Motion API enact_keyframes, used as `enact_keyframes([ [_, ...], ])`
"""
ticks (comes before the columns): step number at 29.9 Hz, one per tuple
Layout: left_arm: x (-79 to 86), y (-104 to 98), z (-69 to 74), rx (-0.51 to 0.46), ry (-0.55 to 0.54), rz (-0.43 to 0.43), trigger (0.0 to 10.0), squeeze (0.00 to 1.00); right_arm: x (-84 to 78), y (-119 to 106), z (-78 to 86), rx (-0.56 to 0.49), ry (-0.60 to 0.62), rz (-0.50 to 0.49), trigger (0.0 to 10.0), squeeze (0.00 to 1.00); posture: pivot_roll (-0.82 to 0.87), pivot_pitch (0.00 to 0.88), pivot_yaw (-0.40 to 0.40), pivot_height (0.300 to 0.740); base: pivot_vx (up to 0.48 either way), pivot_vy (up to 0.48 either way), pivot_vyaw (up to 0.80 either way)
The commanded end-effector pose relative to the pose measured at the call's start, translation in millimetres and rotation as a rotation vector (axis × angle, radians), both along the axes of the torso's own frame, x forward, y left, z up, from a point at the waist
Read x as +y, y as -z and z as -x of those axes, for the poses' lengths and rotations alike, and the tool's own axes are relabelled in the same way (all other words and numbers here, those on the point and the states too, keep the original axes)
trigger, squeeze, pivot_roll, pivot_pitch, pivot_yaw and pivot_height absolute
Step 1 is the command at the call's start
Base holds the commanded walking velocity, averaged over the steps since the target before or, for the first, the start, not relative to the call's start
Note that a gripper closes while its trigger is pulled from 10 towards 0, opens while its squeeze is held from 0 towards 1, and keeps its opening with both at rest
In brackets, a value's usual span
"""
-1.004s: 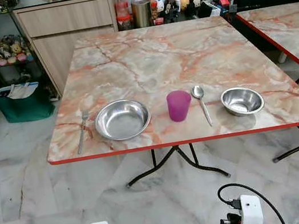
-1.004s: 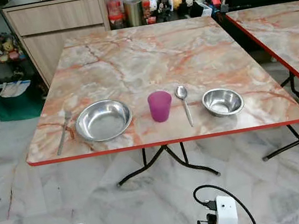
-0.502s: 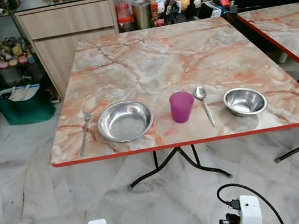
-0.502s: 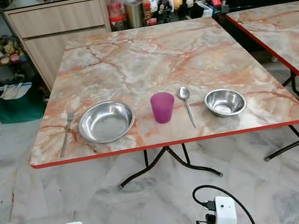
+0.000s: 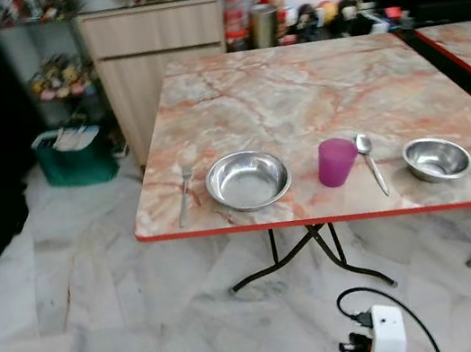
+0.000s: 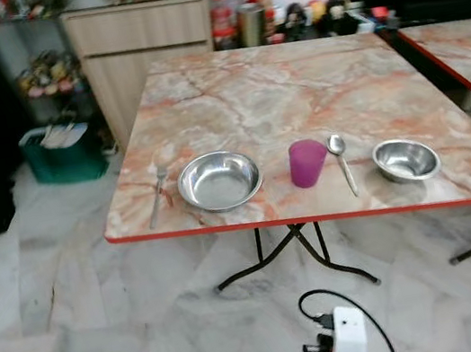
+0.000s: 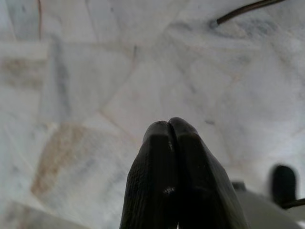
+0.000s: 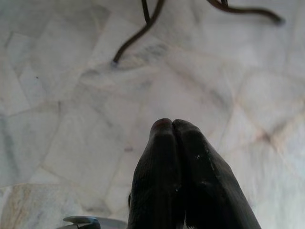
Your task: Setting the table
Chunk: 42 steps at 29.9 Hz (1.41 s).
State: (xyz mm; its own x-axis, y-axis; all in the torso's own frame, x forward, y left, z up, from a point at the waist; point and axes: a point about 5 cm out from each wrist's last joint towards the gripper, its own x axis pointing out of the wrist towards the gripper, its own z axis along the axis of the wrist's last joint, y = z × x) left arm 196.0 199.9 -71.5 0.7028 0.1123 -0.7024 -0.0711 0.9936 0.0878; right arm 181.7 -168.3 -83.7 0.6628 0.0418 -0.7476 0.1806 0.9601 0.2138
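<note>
Table [image 5: 294,93]: marble-patterned top with a red edge, standing well apart from the robot at 12 o'clock, across bare floor [image 5: 81,285].
Setting: lying in a row along the near edge, as a place setting usually runs.
Fork [image 5: 185,195]: lying at 9 o'clock of the large bowl [image 5: 247,179], just beside it, prongs pointing away from the robot.
Cup [image 5: 336,162]: purple, standing upright at 3 o'clock of the large bowl.
Spoon [image 5: 369,161]: lying just beside the cup at its 3 o'clock, bowl end pointing away.
Small bowl [image 5: 436,158]: sitting at 3 o'clock of the spoon, apart from it.
Left gripper [image 7: 169,126]: hanging low over the floor, fingers pressed together, carrying nothing.
Right gripper [image 8: 171,125]: hanging likewise, fingers pressed together, carrying nothing; both arms appearing idle, likely because the robot is walking.
Backdrop: cabinet [image 5: 159,53] at 11 o'clock of the table; green basket [image 5: 76,154] on the floor at 9 o'clock.
Change: whole view sitting further toward 3 o'clock than half a second earlier, so the camera is turning; the tableware is keeping its arrangement.
</note>
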Motion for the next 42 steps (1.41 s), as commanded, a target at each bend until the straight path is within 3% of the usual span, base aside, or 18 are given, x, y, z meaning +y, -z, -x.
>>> enact_keyframes([
  [1,-5.7,0,-1.0,-0.006,0.012,0.005,10.0,0.0,-9.3,0,0.6,0.002,0.016,0.02,10.0,0.0,0.01,0.0,-0.001,0.74,0.0,0.0,0.0],
  [13,-13.0,-9,-15.6,-0.089,0.065,0.012,10.0,0.0,-7.9,-1,-0.1,0.0,0.01,0.02,10.0,0.0,0.02,0.0,0.007,0.74,0.0,0.0,-0.3],
  [20,-13.6,-9,-15.7,-0.094,0.067,0.009,10.0,0.0,-6.9,-1,-1.0,-0.005,0.008,0.02,10.0,0.0,0.02,0.0,0.008,0.74,0.0,0.0,0.0],
  [31,-10.5,-8,-8.3,-0.119,0.044,-0.009,10.0,0.0,-11.4,-1,-0.3,-0.009,0.002,0.031,10.0,0.0,0.01,0.0,0.006,0.74,0.299,0.0,0.0],
  [37,-0.5,-28,-16.2,-0.34,0.018,-0.046,10.0,0.0,-14.9,-1,2.1,-0.011,0.009,0.037,10.0,0.0,0.02,0.0,0.007,0.74,0.044,0.0,0.0],
  [42,6.6,-41,-18.0,-0.459,-0.016,-0.075,10.0,0.0,-14.8,-1,3.1,-0.012,0.003,0.039,10.0,0.0,0.03,0.0,0.006,0.74,0.0,0.0,0.0],
])
